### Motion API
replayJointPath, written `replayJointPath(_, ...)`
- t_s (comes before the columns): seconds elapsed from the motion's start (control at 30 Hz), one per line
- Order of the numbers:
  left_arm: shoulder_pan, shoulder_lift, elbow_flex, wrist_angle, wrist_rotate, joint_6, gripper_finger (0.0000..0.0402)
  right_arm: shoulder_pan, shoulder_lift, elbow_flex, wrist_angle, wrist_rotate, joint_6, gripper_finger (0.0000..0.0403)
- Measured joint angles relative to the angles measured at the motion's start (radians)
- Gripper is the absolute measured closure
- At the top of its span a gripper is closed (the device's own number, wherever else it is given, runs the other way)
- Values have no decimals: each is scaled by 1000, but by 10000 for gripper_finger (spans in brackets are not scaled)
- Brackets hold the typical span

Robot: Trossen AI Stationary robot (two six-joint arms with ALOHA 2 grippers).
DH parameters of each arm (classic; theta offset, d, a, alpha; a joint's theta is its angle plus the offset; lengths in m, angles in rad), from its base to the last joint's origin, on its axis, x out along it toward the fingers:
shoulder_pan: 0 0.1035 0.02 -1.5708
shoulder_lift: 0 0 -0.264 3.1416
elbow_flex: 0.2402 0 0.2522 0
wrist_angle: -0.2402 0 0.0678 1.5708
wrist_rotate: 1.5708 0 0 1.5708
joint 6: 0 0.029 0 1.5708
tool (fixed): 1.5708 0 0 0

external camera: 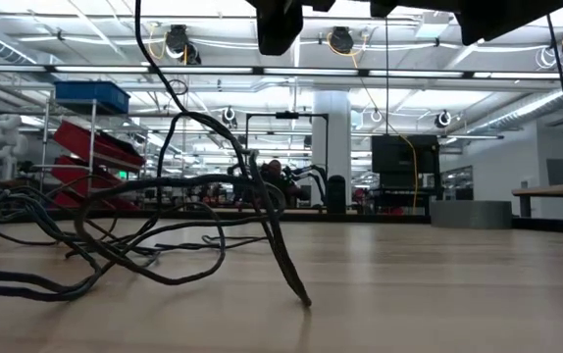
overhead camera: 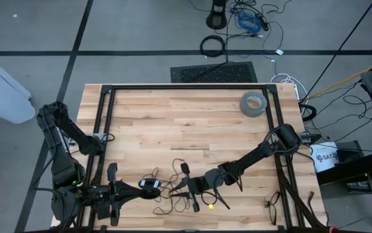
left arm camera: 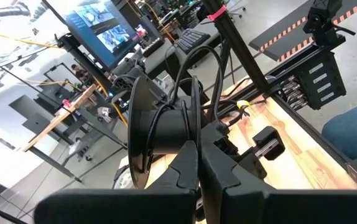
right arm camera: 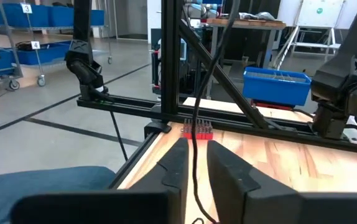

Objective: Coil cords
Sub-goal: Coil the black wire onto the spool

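Black cords (overhead camera: 173, 188) mostly loose on the counter (overhead camera: 186, 123) near its front edge, few turns on the spool (left arm camera: 160, 134) in the shut left hand (overhead camera: 148, 186); right hand (right arm camera: 194, 163) narrow around a strand; coiling largely outstanding.

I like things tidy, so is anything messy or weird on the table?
Yes. The thin black cord sprawls in loose tangled loops along the near edge of the table instead of lying in a neat coil. Part of it is wound on a black spool at the shut left end effector. A strand runs between the right end effector's fingers.
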Motion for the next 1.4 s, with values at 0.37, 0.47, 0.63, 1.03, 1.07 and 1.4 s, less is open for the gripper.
replayJointPath(0.37, 0, 0, 0, 0, 0, 0, 400, -2, 0, 0, -7, -3, 22, 322)
replayJointPath(0.47, 0, 0, 0, 0, 0, 0, 400, -2, 0, 0, -9, -4, 32, 299)
replayJointPath(0.63, 0, 0, 0, -1, 0, 0, 400, -3, 0, 0, -9, -3, 33, 277)
replayJointPath(1.03, 11, 0, 0, -1, 1, 0, 400, -3, 20, 12, 14, -2, 30, 288)
replayJointPath(1.07, 15, 0, 0, -1, 1, 0, 400, -3, 39, 31, 14, -2, 30, 288)
replayJointPath(1.4, 14, 0, 0, -7, 6, -2, 400, -13, 85, 96, -47, 0, 22, 289)
